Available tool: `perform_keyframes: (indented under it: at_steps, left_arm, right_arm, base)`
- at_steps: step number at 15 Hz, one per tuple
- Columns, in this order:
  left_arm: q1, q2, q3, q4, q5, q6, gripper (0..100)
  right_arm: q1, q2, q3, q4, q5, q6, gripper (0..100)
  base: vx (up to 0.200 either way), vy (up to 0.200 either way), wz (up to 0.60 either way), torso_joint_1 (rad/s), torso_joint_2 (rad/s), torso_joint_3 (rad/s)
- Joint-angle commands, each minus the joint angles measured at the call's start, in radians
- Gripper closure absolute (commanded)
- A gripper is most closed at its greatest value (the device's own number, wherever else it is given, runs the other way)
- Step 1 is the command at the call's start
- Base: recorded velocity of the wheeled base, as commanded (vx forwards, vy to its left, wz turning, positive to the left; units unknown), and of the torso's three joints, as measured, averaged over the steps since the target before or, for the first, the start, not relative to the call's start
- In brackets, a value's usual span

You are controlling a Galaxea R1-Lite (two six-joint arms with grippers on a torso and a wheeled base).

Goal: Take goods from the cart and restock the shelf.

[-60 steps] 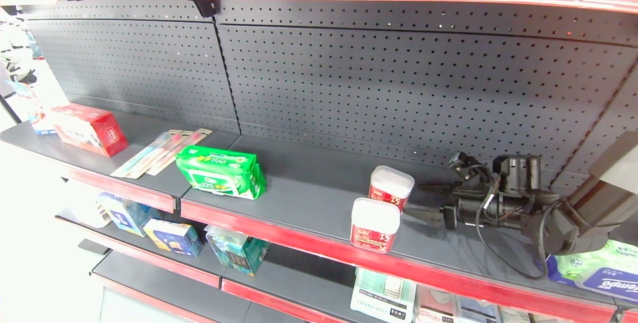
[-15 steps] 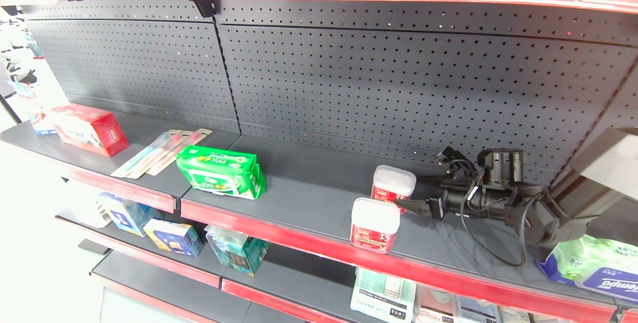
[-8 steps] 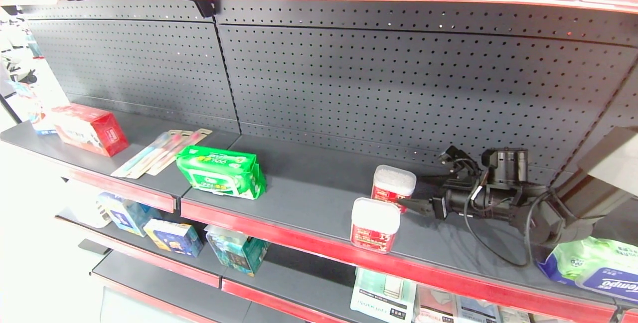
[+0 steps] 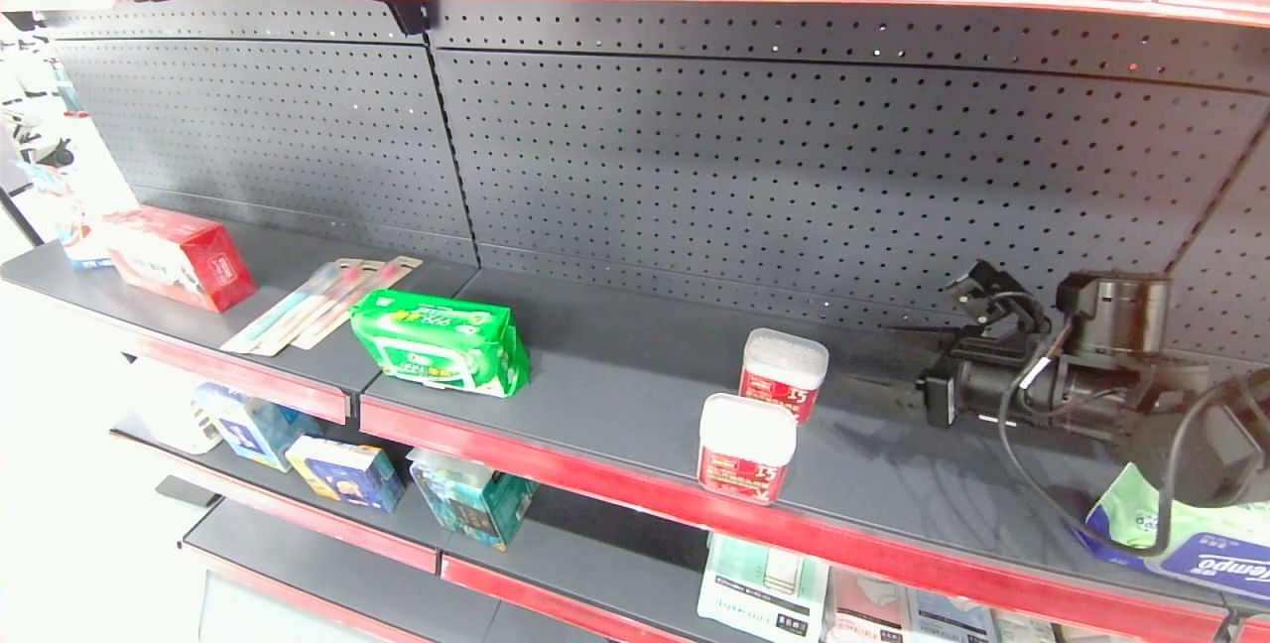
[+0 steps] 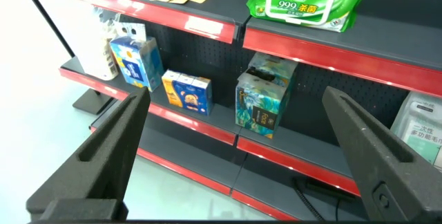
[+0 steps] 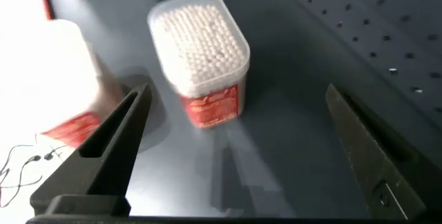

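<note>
Pulled back since a second ago, the right claw (image 6: pixel 235 96) now hangs well to the right of the rear cotton-bud jar (image 4: pixel 783 372) it was just beside. Both jars are where they were.

The head view takes in the shelf (image 4: pixel 615 365). It carries one green wipes pack (image 4: pixel 440 341). To the right of that pack stand two jars, the rear one and a front jar (image 4: pixel 746 447). Overlapping toothbrush cards (image 4: pixel 319 302) lie just left of the pack, and one red box (image 4: pixel 179 257) is farther left.

The right wrist view adds that its claw is spread wide with nothing pinched, and both jars are ahead of it.

The left wrist view shows the left claw (image 5: pixel 235 92), also spread and bare. Below the pack it shows three small boxes (image 5: pixel 186 90) on a lower shelf.
</note>
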Motion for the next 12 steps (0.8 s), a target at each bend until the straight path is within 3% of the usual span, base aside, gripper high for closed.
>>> perform_keyframes:
  at_steps: [1,4,7,10,12]
  left_arm:
    - [0.001,0.001,0.000,0.000,0.001,0.000,0]
    - [0.001,0.001,0.000,0.000,0.001,0.000,0]
    - [0.001,0.001,0.000,0.000,0.001,0.000,0]
    - [0.001,0.001,0.000,0.000,0.001,0.000,0]
    - [0.001,0.001,0.000,0.000,0.001,0.000,0]
  right_arm:
    - [-0.036,-0.182,0.076,0.016,0.001,0.022,0]
    - [-0.077,-0.393,0.130,0.122,-0.001,0.078,0]
    - [-0.091,-0.729,0.195,0.340,-0.053,0.141,0]
    - [-0.105,-1.117,0.279,0.663,-0.234,0.166,0]
    - [-0.198,-1.325,0.411,0.717,-0.412,0.166,0]
  base:
    - [0.000,0.000,0.00,0.000,0.00,0.000]
    - [0.000,0.000,0.00,0.000,0.00,0.000]
    - [0.000,0.000,0.00,0.000,0.00,0.000]
    - [0.000,0.000,0.00,0.000,0.00,0.000]
    - [0.000,0.000,0.00,0.000,0.00,0.000]
